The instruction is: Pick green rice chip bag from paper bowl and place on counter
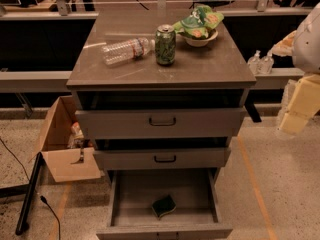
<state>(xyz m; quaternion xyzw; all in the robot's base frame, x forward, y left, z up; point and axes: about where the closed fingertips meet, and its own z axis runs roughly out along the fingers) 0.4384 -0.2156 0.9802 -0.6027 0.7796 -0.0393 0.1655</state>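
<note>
Gripper (298,109): far right, beside the cabinet, above counter (200,66) level; grip state cannot be told.
Green rice chip bag (200,21): in paper bowl (201,40), well apart, up-left of the gripper.
Soda can (165,45): just left of the bowl.

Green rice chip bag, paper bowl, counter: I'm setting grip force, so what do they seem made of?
Green rice chip bag: crinkled foil or plastic film, by its creases and sheen. Paper bowl: matte off-white, probably paper. Counter: smooth grey-brown laminate or coated wood, slightly glossy. The gripper hangs at the view's right edge, beside the cabinet.
</note>
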